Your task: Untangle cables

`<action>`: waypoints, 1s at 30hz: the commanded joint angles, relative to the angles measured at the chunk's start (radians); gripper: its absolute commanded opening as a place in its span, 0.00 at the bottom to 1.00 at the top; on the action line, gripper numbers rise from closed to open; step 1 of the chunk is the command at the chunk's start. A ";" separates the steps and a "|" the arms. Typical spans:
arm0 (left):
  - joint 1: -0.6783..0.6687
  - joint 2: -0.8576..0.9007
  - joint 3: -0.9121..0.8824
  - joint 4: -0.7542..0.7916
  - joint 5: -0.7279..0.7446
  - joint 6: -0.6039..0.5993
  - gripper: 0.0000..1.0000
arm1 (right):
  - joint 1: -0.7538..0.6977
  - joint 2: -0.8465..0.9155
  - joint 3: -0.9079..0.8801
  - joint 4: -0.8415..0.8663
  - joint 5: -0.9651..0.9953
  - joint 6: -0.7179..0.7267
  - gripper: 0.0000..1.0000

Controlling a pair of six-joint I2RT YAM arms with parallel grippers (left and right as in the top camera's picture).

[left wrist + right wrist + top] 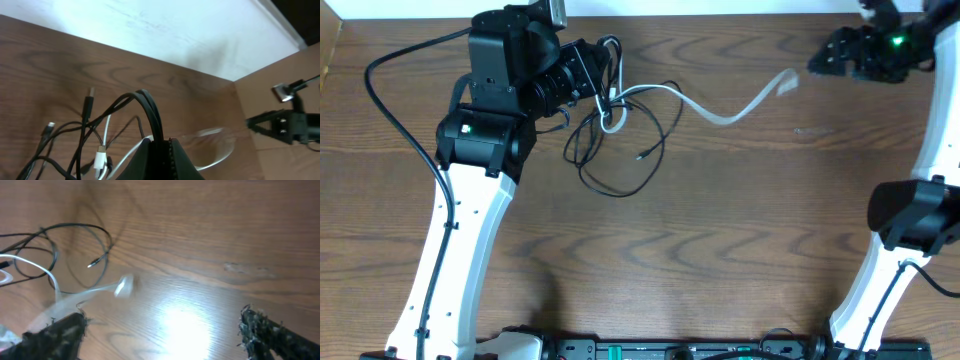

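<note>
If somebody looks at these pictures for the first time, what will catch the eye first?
The tangle near the far edge of the table draws the eye first: the left gripper is shut on a loop of the black cable, and more black loops lie on the wood beside it. Next comes the white cable, a blurred streak running from that tangle towards the open right gripper, which holds nothing.

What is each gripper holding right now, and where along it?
The left gripper pinches the long thin black cable at a looped bend partway along it; the right gripper is open and empty.
</note>
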 commanded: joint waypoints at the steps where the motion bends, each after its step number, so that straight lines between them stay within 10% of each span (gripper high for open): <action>1: 0.000 -0.015 -0.003 0.024 0.045 -0.042 0.07 | 0.009 -0.008 0.007 0.014 -0.013 -0.001 0.99; 17: 0.000 -0.015 -0.003 0.092 0.117 -0.080 0.07 | 0.031 -0.024 0.008 0.002 -0.170 -0.047 0.99; 30: 0.000 -0.014 -0.003 -0.023 -0.150 -0.646 0.07 | 0.206 -0.024 -0.002 -0.018 -0.072 -0.050 0.99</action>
